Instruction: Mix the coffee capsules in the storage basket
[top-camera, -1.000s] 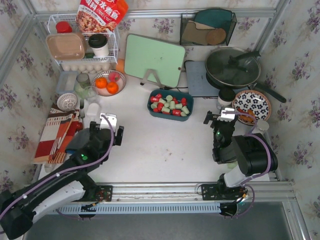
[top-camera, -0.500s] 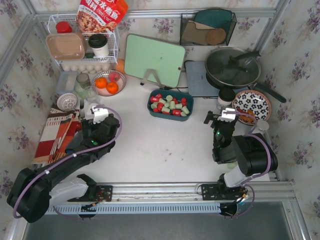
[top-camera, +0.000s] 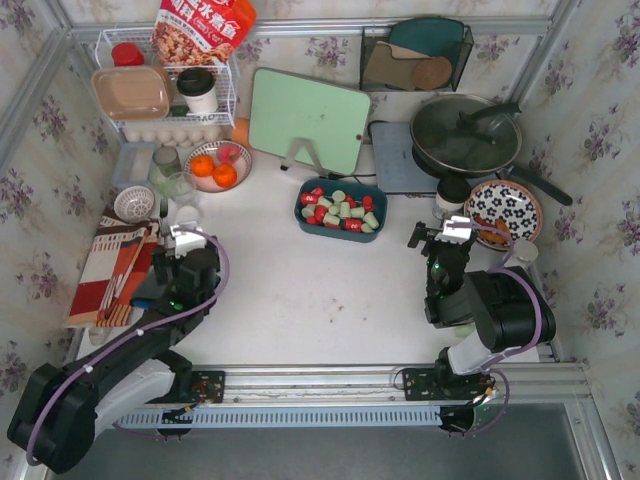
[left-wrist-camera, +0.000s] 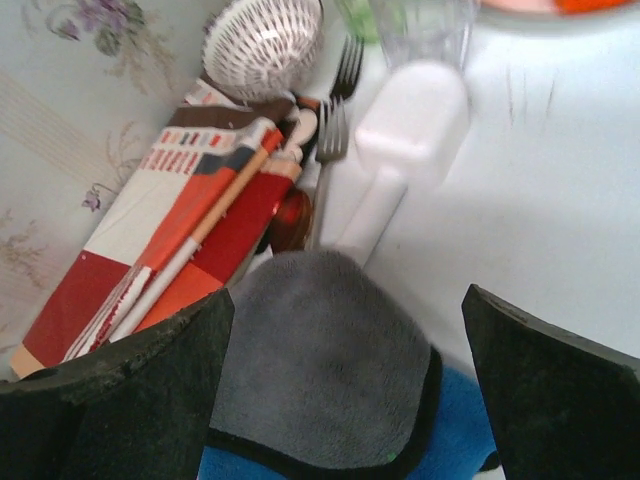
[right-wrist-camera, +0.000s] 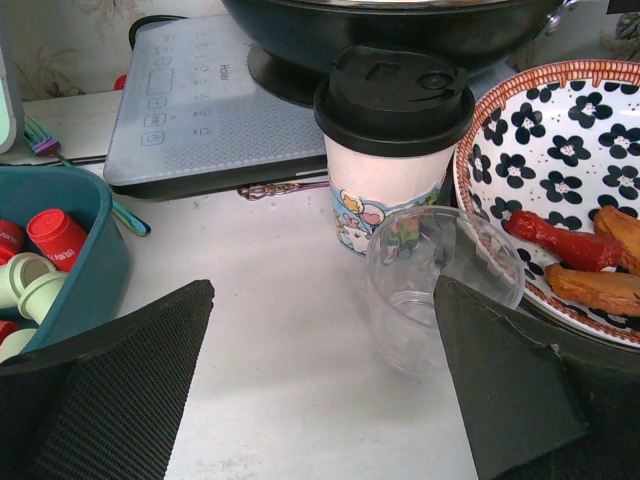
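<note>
While hanging low over a grey cloth (left-wrist-camera: 320, 370) at the left edge of the table (top-camera: 320, 300), spreads the left gripper (left-wrist-camera: 347, 300) wide, with nothing between its fingers. Faces a white scoop (left-wrist-camera: 400, 150) and forks (left-wrist-camera: 330, 140) just beyond the cloth. Has the right gripper (right-wrist-camera: 322, 290) equally wide and empty, near a clear cup (right-wrist-camera: 420, 290) beside a lidded paper cup (right-wrist-camera: 385, 160). Shows the storage basket (top-camera: 335, 234) mid-table, just before a green board (top-camera: 308, 120), well apart from both grippers. Has the coffee capsules (top-camera: 342, 210), red and pale green jumbled together, lying inside that basket

left gripper (left-wrist-camera: 347, 300), jaws wide apart, above grey cloth (left-wrist-camera: 320, 360); white scoop (left-wrist-camera: 400, 150) & fork (left-wrist-camera: 331, 140) just beyond it, red striped mat (left-wrist-camera: 170, 235) at left.
</note>
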